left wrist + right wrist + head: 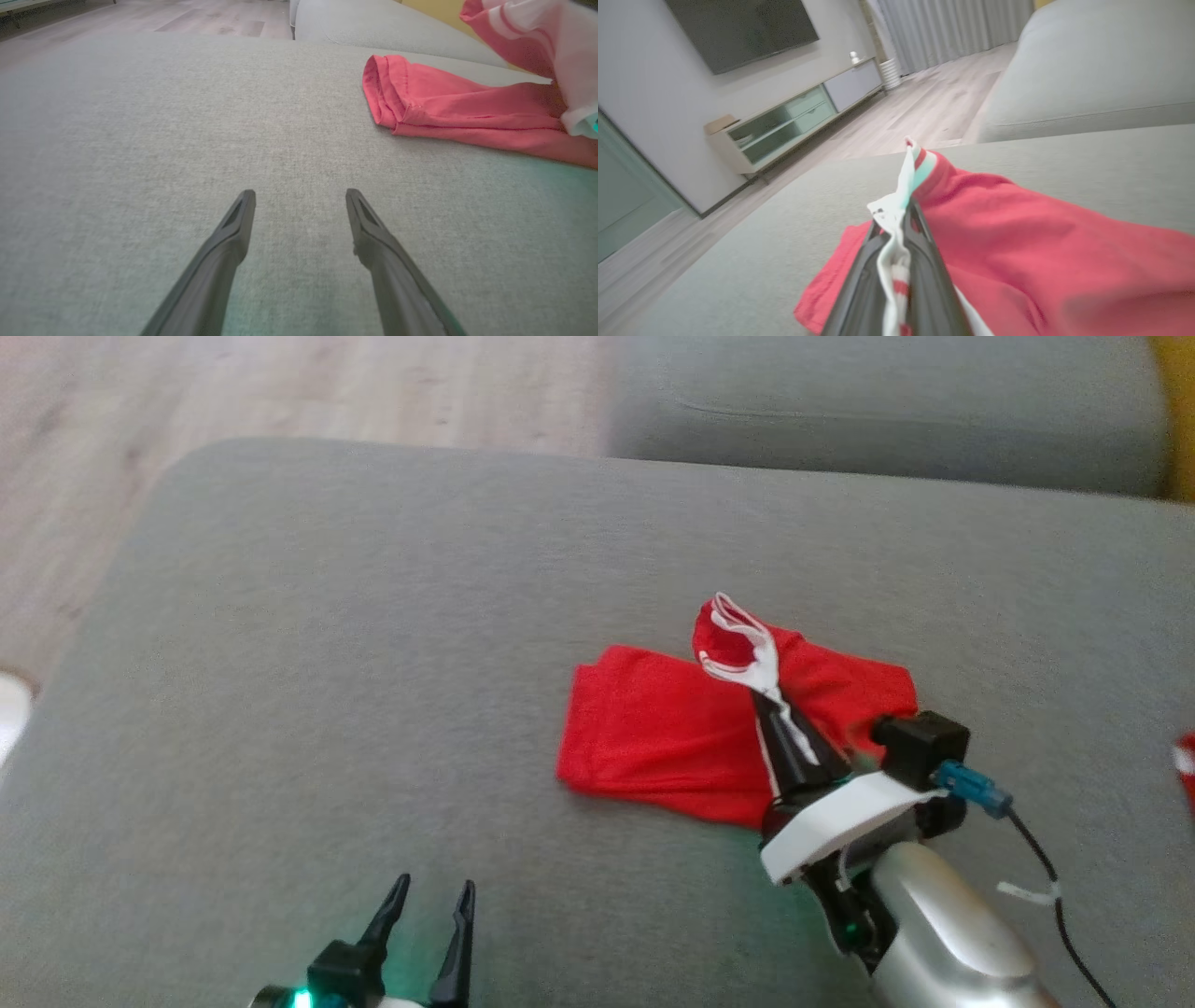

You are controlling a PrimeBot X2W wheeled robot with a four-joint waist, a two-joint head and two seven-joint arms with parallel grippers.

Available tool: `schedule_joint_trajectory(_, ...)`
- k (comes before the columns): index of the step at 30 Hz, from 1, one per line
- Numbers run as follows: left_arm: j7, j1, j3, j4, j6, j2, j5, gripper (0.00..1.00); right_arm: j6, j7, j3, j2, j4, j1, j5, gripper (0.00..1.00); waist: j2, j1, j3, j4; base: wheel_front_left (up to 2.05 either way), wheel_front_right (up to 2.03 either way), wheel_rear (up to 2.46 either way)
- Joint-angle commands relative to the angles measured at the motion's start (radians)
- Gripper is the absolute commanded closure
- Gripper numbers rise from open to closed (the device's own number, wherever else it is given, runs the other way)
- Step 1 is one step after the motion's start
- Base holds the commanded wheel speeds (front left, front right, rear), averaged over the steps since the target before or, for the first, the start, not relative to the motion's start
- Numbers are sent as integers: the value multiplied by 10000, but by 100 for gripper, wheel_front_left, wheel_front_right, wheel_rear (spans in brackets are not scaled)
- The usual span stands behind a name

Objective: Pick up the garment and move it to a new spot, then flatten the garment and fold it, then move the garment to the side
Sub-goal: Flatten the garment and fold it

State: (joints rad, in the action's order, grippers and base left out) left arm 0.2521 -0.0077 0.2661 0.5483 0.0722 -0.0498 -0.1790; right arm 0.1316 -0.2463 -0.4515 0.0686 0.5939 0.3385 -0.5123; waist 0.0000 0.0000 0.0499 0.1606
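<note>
Where the right gripper (764, 702) stands over the sofa, its two dark fingers are pinched on the white band (747, 653) edging the red fabric garment (653, 728).

Right wrist view, close up: the jaws of the right gripper (896, 219) are almost closed. The white band (896, 203) is squeezed between them and runs up past the tips, with a red stripe in it. The gripped edge is raised off the seat. The rest of the red fabric garment (1017, 242) drapes down on both sides of the fingers onto the cushion.

Head view gives the layout. The garment lies right of centre on the grey woven sofa seat (327, 663), with a flat folded part spread left of the fingers and the lifted bit peaked above them. Left gripper (435, 887) sits low at the bottom edge, well apart from the garment.

Left wrist view: left gripper (300, 193) has its jaws wide, holding nothing, with bare grey seat (140, 140) between and ahead of the fingers. The garment's doubled hem (444, 107) is off to the upper right. The lifted part is blurred in the top right corner.

Around, head view:
- second grey cushion (887, 411) beyond the seat
- pale wood floor (280, 383) at upper left
- black cable (1055, 887) trailing from a blue connector (971, 789) at the right wrist
- small red scrap (1186, 756) at the right edge, too cut off to identify

Right wrist view adds the room: dark wall screen (738, 28), low cabinet with glass fronts (794, 121), grey curtains (952, 23).
</note>
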Motion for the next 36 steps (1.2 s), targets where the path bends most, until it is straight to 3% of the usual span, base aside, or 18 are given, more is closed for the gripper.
schedule_joint_trajectory(1, 97, -224, -186, -215, 82, -5, 150, 0, -9, -28, -407, -176, -252, 475, -272, 100, 0, 0, -30, 985, 0, 0, 0)
schedule_joint_trajectory(5, 97, -432, -38, -229, 187, -5, 297, 0, -9, -66, -1089, -180, 175, 864, -839, 100, 0, 0, 16, 1720, 0, 0, 0)
schedule_joint_trajectory(8, 97, -492, -14, -226, 208, -5, 295, 0, -9, -82, -1259, -181, 424, 1005, -1213, 100, 0, 0, 48, 1822, 0, 0, 0)
schedule_joint_trajectory(9, 97, -526, -27, -221, 210, -5, 291, 0, -9, -95, -1316, -181, 530, 1095, -1385, 44, 0, 0, 60, 1842, 0, 0, 0)
schedule_joint_trajectory(10, 97, -573, -42, -232, 199, -5, 326, 0, -9, -111, -1372, -181, 569, 1204, -1515, 0, 0, 0, 76, 1843, 0, 0, 0)
schedule_joint_trajectory(13, 97, -693, -174, -286, 118, -5, 364, 0, -9, -143, -1321, -182, 509, 1447, -1720, 0, 0, 0, 113, 1637, 0, 0, 0)
schedule_joint_trajectory(16, 97, -820, -369, -395, 78, -7, 449, 0, -9, -149, -648, -182, 235, 1379, -1353, 0, 0, 0, 104, 1254, 0, 0, 0)
schedule_joint_trajectory(26, 97, -927, -1316, -935, -120, -72, 663, 0, -9, -153, 2336, -182, -124, -38, 1896, 0, 0, 0, -157, -429, 0, 0, 0)
schedule_joint_trajectory(36, 97, -314, -1846, -1340, -297, -59, 851, 0, -9, -154, 3436, -183, -230, -1298, 3248, 0, 0, 0, -424, -1269, 0, 0, 0)
